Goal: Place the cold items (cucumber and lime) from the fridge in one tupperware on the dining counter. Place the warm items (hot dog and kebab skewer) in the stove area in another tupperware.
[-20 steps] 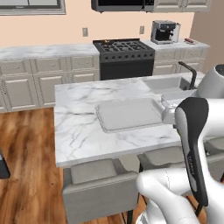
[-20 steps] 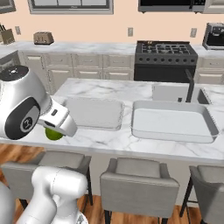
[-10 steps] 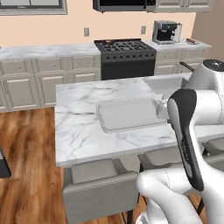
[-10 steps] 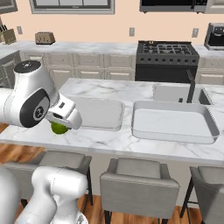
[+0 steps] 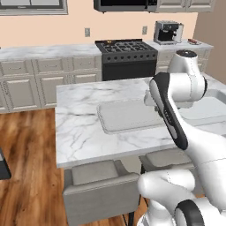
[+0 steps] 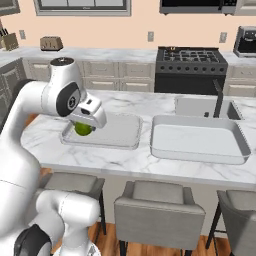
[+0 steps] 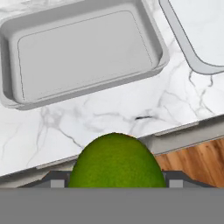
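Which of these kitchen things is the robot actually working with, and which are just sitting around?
In the job:
the lime, held in the gripper
the two tupperwares
the dining counter

Lying about:
stove
toaster
coffee machine
sink
stools

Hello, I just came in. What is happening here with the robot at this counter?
The white robot arm is carrying the lime in its gripper, holding it above the near edge of the dining counter. Two tupperwares lie on the marble top: a smaller tray just ahead of the gripper and a larger one beside it. Both trays look bare at this moment, so the lime is not yet placed. The stove stands behind, against the wall.
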